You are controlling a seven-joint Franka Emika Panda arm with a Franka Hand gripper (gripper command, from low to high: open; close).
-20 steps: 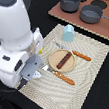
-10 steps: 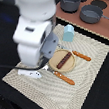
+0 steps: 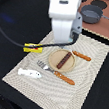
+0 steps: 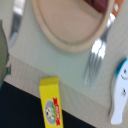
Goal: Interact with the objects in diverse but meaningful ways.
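The arm has swung toward the pots, uncovering the yellow packet [image 3: 33, 48]; gripper state cannot be told.

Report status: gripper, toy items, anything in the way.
Gripper state cannot be told. Yellow rectangular packet at placemat edge; white oblong piece on mat; dark-brown stick on tan round plate. Silver fork lies between plate and white piece.

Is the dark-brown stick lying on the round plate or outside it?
On it. The dark-brown stick lies flat inside the rim of the tan round plate in the exterior view.
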